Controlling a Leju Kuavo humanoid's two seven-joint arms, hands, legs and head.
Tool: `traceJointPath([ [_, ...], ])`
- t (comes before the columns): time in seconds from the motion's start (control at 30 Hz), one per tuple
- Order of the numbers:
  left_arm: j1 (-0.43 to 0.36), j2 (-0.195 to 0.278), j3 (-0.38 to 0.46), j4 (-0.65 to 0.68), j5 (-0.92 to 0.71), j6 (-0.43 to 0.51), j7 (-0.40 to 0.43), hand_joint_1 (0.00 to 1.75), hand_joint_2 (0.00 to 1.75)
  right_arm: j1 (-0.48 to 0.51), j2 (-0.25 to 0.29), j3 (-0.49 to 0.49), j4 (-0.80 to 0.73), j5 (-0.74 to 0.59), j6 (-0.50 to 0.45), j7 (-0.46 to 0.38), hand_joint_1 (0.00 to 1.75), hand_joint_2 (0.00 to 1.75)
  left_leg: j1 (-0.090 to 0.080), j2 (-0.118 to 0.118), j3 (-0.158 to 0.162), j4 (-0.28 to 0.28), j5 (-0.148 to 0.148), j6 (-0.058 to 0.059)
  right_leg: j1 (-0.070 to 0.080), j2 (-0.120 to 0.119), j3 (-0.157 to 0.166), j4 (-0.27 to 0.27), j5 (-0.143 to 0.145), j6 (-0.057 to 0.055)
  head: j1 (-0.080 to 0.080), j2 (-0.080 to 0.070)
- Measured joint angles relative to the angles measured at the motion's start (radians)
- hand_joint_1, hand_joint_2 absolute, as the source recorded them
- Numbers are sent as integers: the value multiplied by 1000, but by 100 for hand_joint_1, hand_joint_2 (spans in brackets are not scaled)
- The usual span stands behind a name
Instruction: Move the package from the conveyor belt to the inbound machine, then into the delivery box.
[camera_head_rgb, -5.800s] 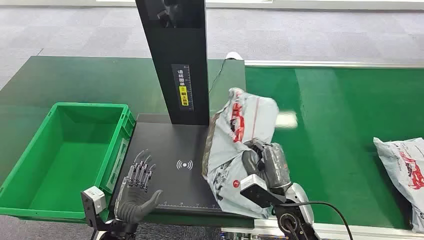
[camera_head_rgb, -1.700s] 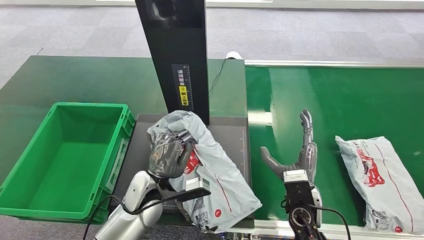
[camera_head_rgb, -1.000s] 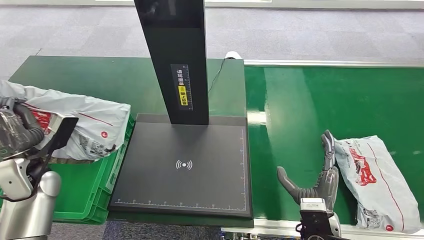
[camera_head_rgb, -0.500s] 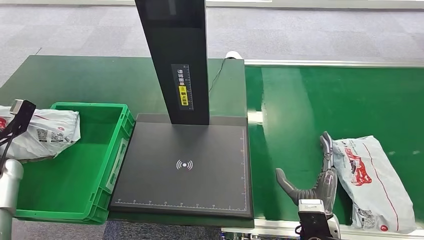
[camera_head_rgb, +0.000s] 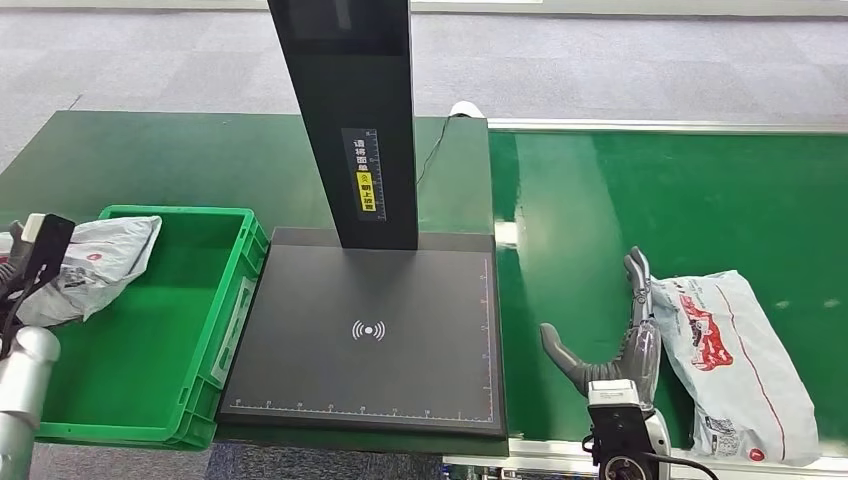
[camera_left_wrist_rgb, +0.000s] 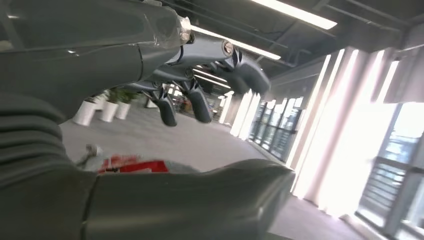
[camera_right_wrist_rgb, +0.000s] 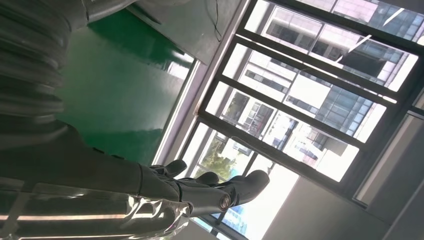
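A grey package with red print (camera_head_rgb: 100, 258) lies over the left rim of the green delivery box (camera_head_rgb: 235, 300), partly inside it. My left hand (camera_head_rgb: 22, 262) is at that rim, right beside the package. In the left wrist view its fingers (camera_left_wrist_rgb: 197, 102) stand wide apart from the thumb (camera_left_wrist_rgb: 200, 195), with a sliver of the package (camera_left_wrist_rgb: 132, 165) low by the palm. My right hand (camera_head_rgb: 625, 345) is held open above the conveyor belt (camera_head_rgb: 680, 200), fingers spread (camera_right_wrist_rgb: 215, 190), its fingertips against the left edge of a second grey package (camera_head_rgb: 735, 365).
The inbound machine's black plate (camera_head_rgb: 400, 385) lies bare between box and belt, with its tall black column (camera_head_rgb: 345, 120) at the back. A dark green table (camera_head_rgb: 180, 160) runs behind the box. A thin cable (camera_head_rgb: 432, 150) hangs by the column.
The package has dropped lower and further into the box and my left hand has loosened around it. The second package rode the belt a little leftward; my right hand shifted slightly with it.
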Motion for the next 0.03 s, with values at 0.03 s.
traceJointPath([
  [0.03, 19, -7, -3, -28, 10, 1, -13, 0, 0, 0, 0, 1, 1, 0, -1, 0, 0, 175, 0, 0, 0, 0, 0, 0, 0, 0, 0, 0, 0, 0, 0, 0],
])
